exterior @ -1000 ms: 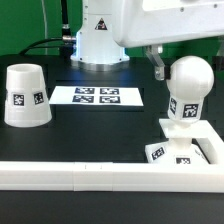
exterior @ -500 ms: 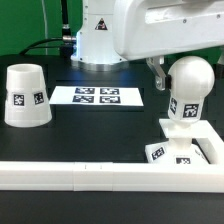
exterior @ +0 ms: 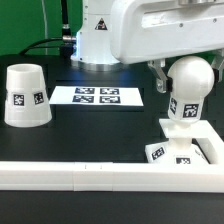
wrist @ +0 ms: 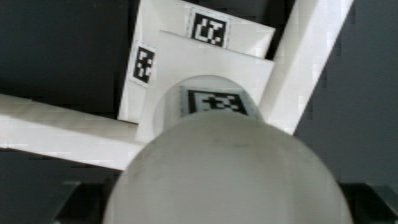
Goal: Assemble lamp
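The bulb (exterior: 190, 78) stands upright on its neck on the flat square base (exterior: 205, 150) at the exterior view's right. My gripper (exterior: 186, 72) has come down over the round head. One finger (exterior: 160, 76) hangs close beside the head and the other shows at its right side. In the wrist view the bulb head (wrist: 222, 165) fills the space between my gripper's (wrist: 214, 208) dark fingers, with the tagged neck (wrist: 217, 100) and the base (wrist: 178, 60) beyond. The jaws are closed on the head. The conical shade (exterior: 26, 95) stands apart at the exterior view's left.
The marker board (exterior: 98, 96) lies flat in the middle, behind. A long white rail (exterior: 80, 172) runs across the front, and the base rests against it. The arm's own pedestal (exterior: 100, 42) stands at the back.
My gripper has moved down and slightly toward the exterior view's left, covering more of the bulb head. The bulb, base and shade have not moved.
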Robot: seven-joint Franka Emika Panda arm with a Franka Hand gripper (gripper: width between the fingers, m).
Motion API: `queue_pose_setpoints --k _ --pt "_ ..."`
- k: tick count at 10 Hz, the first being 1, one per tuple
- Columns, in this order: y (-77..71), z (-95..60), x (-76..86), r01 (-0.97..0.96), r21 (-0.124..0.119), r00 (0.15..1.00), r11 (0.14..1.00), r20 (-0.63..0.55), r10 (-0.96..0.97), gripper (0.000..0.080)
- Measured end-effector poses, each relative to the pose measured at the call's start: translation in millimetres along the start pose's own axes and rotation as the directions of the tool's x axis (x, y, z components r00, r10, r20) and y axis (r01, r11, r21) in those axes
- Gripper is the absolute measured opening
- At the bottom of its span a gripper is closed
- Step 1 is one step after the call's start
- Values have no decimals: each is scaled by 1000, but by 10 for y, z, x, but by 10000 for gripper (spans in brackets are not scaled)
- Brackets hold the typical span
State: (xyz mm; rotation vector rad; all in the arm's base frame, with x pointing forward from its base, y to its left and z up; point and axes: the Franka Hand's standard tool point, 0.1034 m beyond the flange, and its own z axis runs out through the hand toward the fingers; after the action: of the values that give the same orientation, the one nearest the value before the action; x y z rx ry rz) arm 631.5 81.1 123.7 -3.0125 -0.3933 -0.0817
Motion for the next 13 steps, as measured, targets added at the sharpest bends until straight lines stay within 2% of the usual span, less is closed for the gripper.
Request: queue_pose_setpoints --k 3,6,9,13 --pt "-1 0 0 -32 1 999 999 0 32 576" --pt "-27 3 -31 -381 30 924 924 -20 381 576" --pt "-23 13 -60 -617 46 785 786 -37 618 576" --pt "-16 12 -57 -875 71 480 479 -5 877 577"
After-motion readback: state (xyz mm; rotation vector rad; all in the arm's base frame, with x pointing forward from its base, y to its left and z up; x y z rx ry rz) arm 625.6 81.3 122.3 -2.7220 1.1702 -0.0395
